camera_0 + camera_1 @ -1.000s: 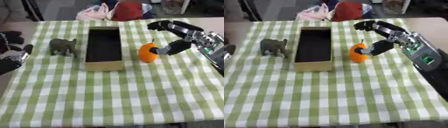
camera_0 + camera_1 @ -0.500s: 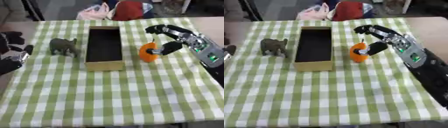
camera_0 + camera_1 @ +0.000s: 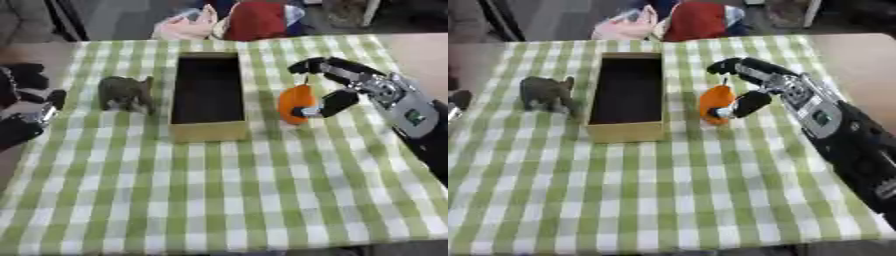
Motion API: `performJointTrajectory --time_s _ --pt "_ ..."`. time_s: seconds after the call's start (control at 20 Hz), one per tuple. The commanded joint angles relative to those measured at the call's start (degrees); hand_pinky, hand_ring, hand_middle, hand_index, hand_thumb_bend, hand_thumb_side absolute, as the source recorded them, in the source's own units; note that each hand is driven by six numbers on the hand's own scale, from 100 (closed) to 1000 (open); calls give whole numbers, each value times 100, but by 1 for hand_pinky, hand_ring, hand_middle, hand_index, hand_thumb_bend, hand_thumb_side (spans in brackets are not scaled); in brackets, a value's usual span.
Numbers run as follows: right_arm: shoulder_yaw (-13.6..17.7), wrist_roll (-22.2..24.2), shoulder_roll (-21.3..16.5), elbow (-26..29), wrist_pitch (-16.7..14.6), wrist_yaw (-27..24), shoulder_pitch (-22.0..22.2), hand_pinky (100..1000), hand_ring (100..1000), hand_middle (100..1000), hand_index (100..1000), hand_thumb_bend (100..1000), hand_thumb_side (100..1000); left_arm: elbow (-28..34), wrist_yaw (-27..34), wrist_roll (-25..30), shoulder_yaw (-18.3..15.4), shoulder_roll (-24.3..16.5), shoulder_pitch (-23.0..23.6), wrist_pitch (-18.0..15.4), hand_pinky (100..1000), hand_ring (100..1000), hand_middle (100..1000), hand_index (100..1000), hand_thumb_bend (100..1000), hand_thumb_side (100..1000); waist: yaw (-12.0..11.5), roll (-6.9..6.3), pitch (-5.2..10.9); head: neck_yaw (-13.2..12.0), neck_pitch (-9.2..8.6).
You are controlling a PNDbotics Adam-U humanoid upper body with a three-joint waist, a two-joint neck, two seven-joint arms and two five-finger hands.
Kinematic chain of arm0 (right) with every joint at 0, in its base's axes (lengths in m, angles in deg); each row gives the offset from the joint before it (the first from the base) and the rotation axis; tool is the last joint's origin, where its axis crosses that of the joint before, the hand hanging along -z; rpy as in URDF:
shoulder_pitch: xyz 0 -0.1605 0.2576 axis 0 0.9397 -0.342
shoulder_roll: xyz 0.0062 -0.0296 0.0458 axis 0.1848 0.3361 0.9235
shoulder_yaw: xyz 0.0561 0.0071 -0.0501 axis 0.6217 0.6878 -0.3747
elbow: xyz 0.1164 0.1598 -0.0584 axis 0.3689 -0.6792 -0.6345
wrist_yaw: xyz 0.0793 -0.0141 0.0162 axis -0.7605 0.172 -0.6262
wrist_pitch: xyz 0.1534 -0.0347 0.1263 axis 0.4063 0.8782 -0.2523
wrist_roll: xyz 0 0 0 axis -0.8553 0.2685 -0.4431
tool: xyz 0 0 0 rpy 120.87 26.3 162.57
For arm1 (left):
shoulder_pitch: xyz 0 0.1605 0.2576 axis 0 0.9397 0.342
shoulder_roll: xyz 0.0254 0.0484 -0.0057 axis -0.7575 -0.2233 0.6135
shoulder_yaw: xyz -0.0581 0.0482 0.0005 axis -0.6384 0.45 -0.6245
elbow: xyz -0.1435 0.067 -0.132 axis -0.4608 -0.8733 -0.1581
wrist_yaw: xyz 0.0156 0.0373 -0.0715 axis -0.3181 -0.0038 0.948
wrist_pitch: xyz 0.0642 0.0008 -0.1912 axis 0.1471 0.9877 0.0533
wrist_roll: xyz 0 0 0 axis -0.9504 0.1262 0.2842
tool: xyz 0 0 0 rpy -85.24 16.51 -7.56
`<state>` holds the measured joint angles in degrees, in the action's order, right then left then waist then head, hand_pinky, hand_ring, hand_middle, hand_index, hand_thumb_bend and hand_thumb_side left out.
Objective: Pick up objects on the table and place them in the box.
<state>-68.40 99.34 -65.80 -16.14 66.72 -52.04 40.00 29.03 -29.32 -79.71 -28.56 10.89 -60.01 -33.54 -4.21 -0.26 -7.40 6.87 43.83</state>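
An orange fruit-shaped object (image 3: 296, 103) stands on the checked cloth just right of the open cardboard box (image 3: 208, 131). My right hand (image 3: 350, 82) comes in from the right. Its fingers arch over the fruit's top and its thumb (image 3: 337, 103) is in front of the fruit. A small grey elephant toy (image 3: 127, 92) stands left of the box. The box's dark inside shows nothing. My left hand (image 3: 26, 117) rests at the left edge with its fingers relaxed, apart from the elephant.
A red bag (image 3: 255, 20) and a pale pink bag (image 3: 182, 27) lie beyond the table's far edge. The green-and-white cloth (image 3: 227, 200) spreads across most of the table. The table's right edge runs close behind my right forearm.
My right hand has come lower and closer round the orange fruit. The left hand, elephant and box stay put.
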Motion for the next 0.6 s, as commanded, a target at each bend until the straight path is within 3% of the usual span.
performJointTrajectory --time_s 0.05,0.25,0.6 --pt "86 186 -97 -34 -13 285 -100 971 940 887 939 507 378 102 3 8 -27 -117 -107 -7 645 720 631 781 372 291 -1 -3 66 -3 29" --pt "132 296 -79 -94 18 625 -91 967 922 867 920 500 375 102 6 2 -31 -117 -104 -5 645 720 631 781 370 292 -18 -4 66 -5 29" --pt "161 8 -55 -116 86 1234 -88 912 848 793 863 475 342 102 12 -2 -30 -116 -103 -2 645 720 631 781 361 295 -38 -7 65 -4 29"
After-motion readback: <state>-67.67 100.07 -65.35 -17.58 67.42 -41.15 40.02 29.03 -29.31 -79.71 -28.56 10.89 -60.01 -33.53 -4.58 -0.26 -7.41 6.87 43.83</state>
